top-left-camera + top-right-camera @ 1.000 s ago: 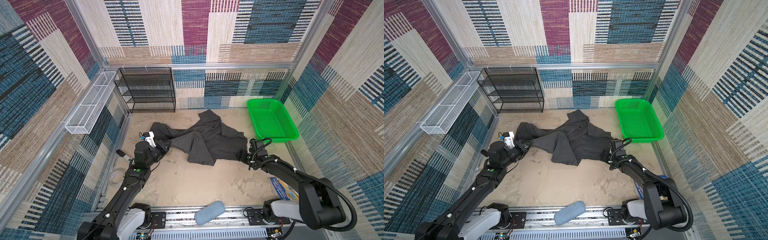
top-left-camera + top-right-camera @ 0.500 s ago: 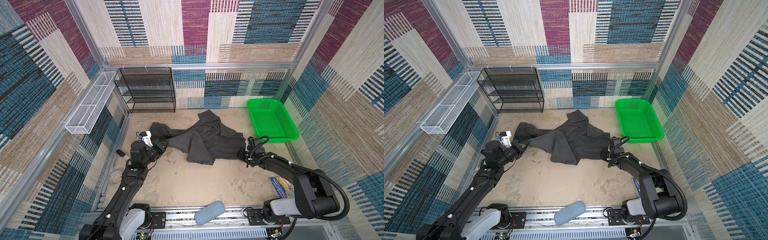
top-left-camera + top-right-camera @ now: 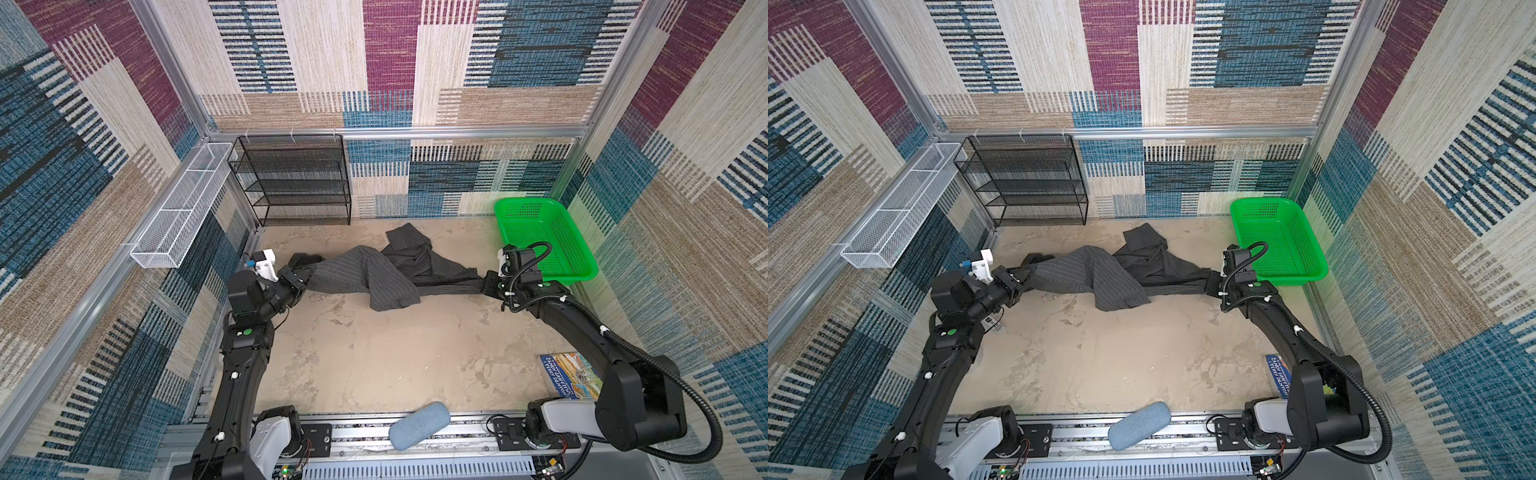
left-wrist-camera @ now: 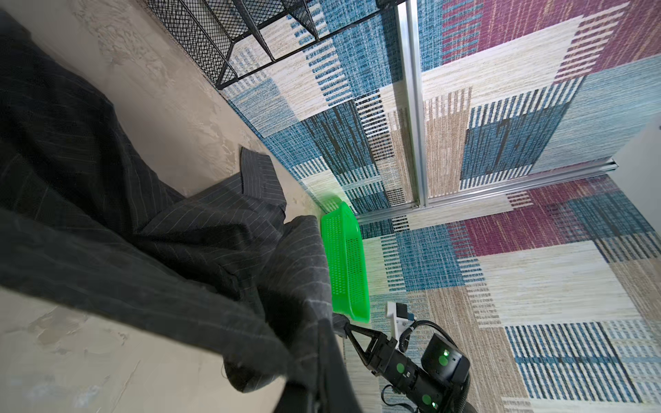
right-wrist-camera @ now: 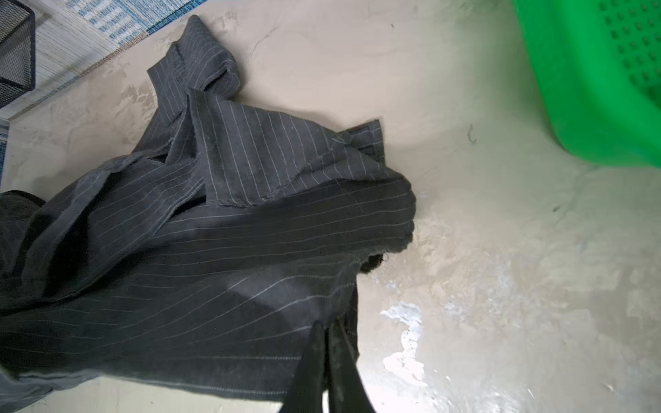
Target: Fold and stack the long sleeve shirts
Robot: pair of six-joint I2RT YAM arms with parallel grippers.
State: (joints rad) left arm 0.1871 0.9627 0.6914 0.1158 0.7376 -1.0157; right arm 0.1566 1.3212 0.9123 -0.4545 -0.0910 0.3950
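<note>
One long sleeve shirt [image 3: 374,274] [image 3: 1096,278], dark charcoal with thin pale pinstripes, lies crumpled across the far half of the sandy floor, drawn out sideways between the two arms. My left gripper [image 3: 309,276] [image 3: 1030,274] is shut on its left end. My right gripper [image 3: 484,286] [image 3: 1210,286] is shut on its right end, close to the green basket. In the left wrist view the cloth [image 4: 143,250] drapes over my left gripper [image 4: 322,343]. In the right wrist view the right gripper [image 5: 327,332] pinches the shirt's [image 5: 214,250] hem.
A green plastic basket [image 3: 540,237] sits at the back right, right beside the right wrist. A black mesh rack [image 3: 295,178] stands against the back wall, and a white wire basket [image 3: 183,208] hangs on the left wall. A book [image 3: 571,376] and a blue-grey oblong pad [image 3: 419,424] lie near the front.
The right gripper has closed on the shirt's right end and moved up and back. The left gripper has drawn its end left. The shirt is stretched longer.
</note>
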